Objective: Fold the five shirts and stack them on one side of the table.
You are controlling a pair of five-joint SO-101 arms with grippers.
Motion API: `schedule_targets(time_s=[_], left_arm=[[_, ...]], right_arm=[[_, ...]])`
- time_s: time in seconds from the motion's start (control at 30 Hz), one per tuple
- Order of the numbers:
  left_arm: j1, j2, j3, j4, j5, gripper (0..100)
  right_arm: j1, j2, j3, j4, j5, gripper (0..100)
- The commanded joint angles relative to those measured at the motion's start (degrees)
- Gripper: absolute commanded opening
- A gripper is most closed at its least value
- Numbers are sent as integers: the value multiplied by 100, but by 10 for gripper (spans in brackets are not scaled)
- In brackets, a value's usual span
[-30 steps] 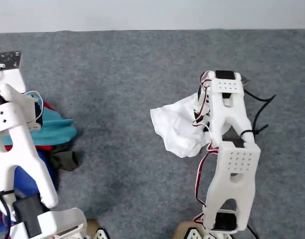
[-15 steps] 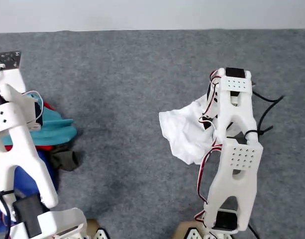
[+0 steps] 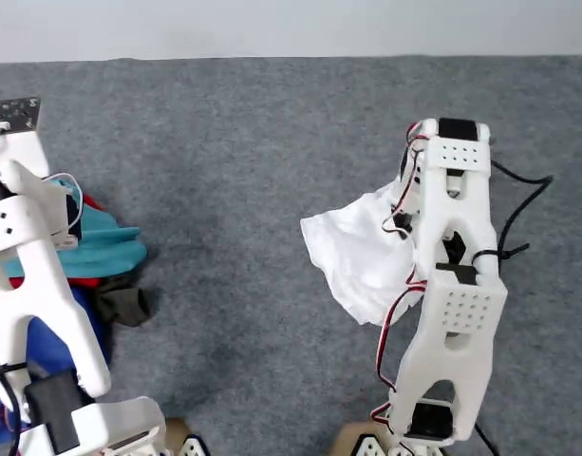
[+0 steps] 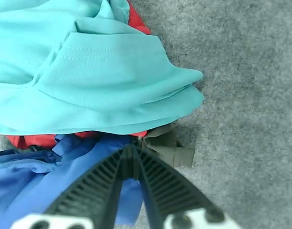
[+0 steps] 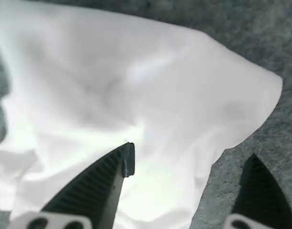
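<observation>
White crumpled shirt (image 3: 352, 256) has slid a little toward the right side of the grey felt-covered table (image 3: 224, 142) over the last second. Its left edge has drawn in and its folds have been redrawn, while the right arm above it swung outward and farther from its base. The right gripper (image 5: 191, 164) now hangs over the cloth with its jaws spread wide and nothing between them, so the drag that moved the shirt seems to be over. It lies loose and unfolded, well apart from the heap at the left. That heap, a teal shirt (image 4: 88, 81) on top of a red garment (image 4: 139, 23), a blue garment (image 4: 41, 186) and an olive-green piece (image 4: 169, 149), has not shifted. The left gripper (image 4: 132, 153) hovers over it with jaws closed tip to tip, holding nothing. By my reading, folding has barely begun: the shirt needs spreading flat first.
</observation>
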Motion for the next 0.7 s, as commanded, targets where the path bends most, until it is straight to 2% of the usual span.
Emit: schedule_targets(time_s=[0.0,0.2,0.4,0.67], left_arm=[[26,-264,-48,105,-35,5],[26,-264,-48,97,-44,5],[35,-237,-48,88,-44,5],[35,-255,-48,88,-44,5]], right_arm=[[-101,-620,193,259,26,362],[-92,-681,1257,136,-149,363],[-136,-681,2136,-936,-132,363],[-409,-664,2611,-2088,-158,362]])
